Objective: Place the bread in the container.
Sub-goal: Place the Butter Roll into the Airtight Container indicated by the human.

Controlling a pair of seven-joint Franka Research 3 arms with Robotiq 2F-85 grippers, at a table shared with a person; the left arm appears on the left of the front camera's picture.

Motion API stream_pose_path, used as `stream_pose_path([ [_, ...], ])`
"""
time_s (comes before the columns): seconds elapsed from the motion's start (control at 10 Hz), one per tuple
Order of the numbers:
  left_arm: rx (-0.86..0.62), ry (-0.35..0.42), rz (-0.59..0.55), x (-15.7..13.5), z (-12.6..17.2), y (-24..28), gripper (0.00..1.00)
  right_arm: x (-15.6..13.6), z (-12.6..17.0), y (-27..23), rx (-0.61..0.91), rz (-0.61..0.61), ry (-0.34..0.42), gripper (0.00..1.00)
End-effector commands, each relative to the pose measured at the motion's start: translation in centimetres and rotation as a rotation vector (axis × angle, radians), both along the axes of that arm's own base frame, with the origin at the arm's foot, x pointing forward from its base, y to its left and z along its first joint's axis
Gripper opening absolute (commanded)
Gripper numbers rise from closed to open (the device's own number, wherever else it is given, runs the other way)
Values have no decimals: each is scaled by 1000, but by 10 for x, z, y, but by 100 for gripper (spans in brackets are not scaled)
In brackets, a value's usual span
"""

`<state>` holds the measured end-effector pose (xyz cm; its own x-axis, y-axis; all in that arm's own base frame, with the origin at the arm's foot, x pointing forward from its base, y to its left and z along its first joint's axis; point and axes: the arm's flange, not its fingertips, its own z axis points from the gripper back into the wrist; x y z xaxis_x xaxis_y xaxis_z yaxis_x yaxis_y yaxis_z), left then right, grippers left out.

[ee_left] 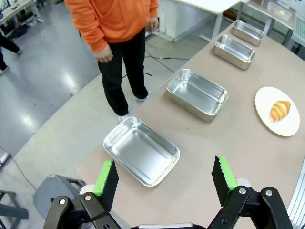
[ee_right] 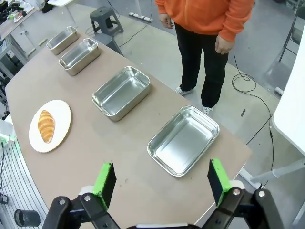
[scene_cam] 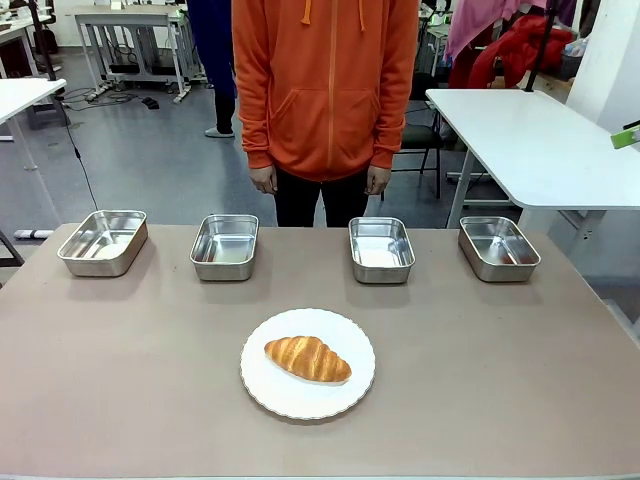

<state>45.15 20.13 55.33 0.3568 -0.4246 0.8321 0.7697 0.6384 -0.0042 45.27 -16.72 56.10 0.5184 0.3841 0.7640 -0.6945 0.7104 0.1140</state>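
The bread (scene_cam: pixel 308 359), a golden-brown croissant, lies on a round white plate (scene_cam: pixel 262 385) in the near middle of the table; it also shows as the bread (ee_left: pixel 279 110) and the bread (ee_right: pixel 46 126). Several identical steel trays stand in a row at the far edge, so I cannot tell which is the container: tray (scene_cam: pixel 102 242), tray (scene_cam: pixel 224 247), tray (scene_cam: pixel 381 250), tray (scene_cam: pixel 498 248). My left gripper (ee_left: pixel 165 179) hangs open above the table's left end, over a tray (ee_left: pixel 141 150). My right gripper (ee_right: pixel 162 182) is open over the right end, near a tray (ee_right: pixel 183 140). Both hold nothing.
A person in an orange hoodie (scene_cam: pixel 326 85) stands at the far side, hands down at the sides. A white table (scene_cam: pixel 535 140) stands at the back right. The brown tabletop (scene_cam: pixel 120 370) is bare around the plate.
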Motion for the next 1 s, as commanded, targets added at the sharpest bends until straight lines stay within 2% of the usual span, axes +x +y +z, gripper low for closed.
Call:
stream_pose_path([
  [0.0,-2,-4,-6,-1,1,-1,100,1,0,0,9,11,-12,100],
  [0.9,-2,-4,-6,-1,1,-1,100,1,0,0,9,11,-12,100],
])
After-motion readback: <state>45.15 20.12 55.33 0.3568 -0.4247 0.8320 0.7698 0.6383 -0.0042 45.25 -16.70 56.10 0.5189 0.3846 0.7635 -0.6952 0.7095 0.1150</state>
